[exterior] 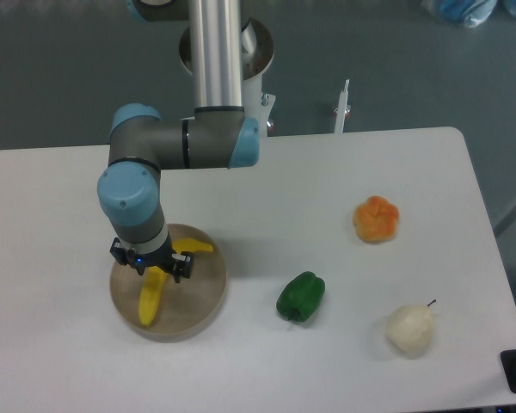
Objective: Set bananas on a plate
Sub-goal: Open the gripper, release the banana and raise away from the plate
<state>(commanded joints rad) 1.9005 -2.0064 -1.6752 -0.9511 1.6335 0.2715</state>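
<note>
1. The two-finger gripper (155, 268) on the grey-and-blue arm hangs straight down over the round, flat, beige-tan plate (203, 303). The small, smooth, bright yellow toy bananas (151, 297) lie directly beneath it. The long finger reaches out below the fingertips towards the plate's near rim, and the shorter one pokes out to the camera-right of them.

2. The black fingers straddle the joint of the bananas. From this high view I cannot tell whether they are clamped on the fruit or already parted.

3. The bananas appear to rest inside the rim, so the step in hand looks like the release. Doing it well means opening the fingers fully before any lift, so that neither pad drags the fruit.

4. The retreat should go straight up from the fingertips, with no sideways drift. A sideways drift towards the short banana could nudge it over the rim.

5. The glossy green bell pepper (301, 296), the orange lumpy fruit (377, 218) and the pale cream pear (411, 328) sit well apart from the fingers, on the white table (327, 181).
</note>
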